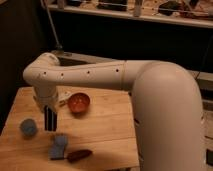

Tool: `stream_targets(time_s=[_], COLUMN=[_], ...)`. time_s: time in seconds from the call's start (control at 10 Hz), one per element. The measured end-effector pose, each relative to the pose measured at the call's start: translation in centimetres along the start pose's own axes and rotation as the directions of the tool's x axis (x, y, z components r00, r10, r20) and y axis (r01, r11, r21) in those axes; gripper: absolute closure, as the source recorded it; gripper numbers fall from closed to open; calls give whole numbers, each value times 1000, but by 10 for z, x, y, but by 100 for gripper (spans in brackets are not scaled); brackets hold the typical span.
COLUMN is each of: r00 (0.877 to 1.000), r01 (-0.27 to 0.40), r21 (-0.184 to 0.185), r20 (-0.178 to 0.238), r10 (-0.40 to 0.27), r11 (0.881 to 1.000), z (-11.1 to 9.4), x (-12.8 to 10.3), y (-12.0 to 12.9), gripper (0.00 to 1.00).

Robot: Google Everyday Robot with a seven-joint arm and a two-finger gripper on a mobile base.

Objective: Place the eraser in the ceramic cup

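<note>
The cup (29,127) stands near the left edge of the table (110,131), about midway between front and back. Just right of it hangs the claw (50,121), fingers pointing down and clenched, with nothing visible between them and a little gap to the cup. Toward the front edge, under the claw, lies a flat blue piece (59,146), with a dark oblong (79,155) just beside it on the right. A bowl (79,102) sits further back, mid-table. Bare wood runs between the bowl and the dark oblong. The arm (90,75) spans the table's right side.
</note>
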Motion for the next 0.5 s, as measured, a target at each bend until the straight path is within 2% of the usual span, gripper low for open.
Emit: stream_targets(time_s=[0.5], r00=[997], r01=[72], r21=[44], r20=[16], r10=[-73], r11=[996], z=[-7], x=[-15], y=[-30], gripper=[100])
